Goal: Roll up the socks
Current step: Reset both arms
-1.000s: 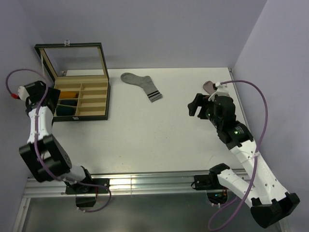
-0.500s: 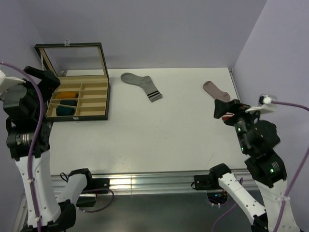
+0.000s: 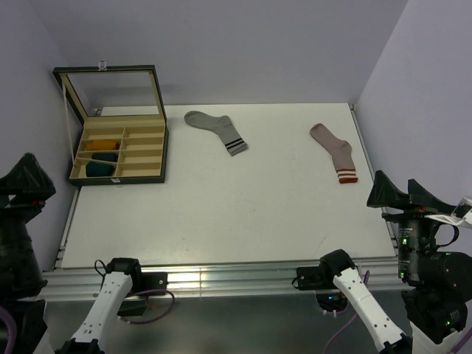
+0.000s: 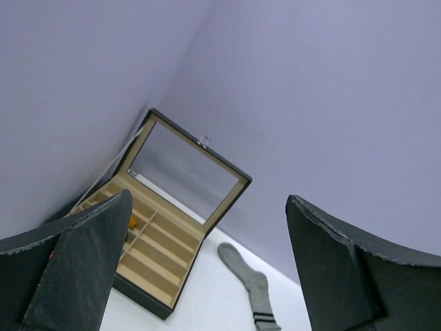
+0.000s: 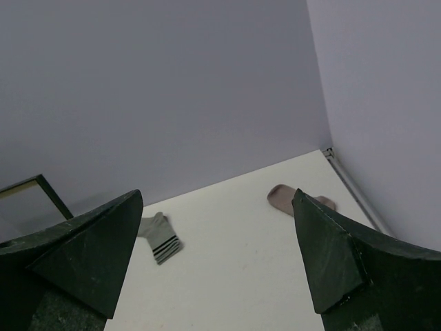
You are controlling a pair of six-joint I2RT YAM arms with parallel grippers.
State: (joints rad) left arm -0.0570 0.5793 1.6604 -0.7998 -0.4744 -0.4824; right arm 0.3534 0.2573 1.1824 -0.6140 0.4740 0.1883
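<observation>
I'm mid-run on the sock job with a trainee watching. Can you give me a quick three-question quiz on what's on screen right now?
1. True or false: the grey sock lies on the table, outside the box.
2. In the box, what colour is the bundle behind the dark bundle? A orange, B white, C red.
3. Fill in: the left gripper and the right gripper are both ____ and hold nothing.

Key
1. True.
2. A, the orange bundle.
3. open.
</observation>
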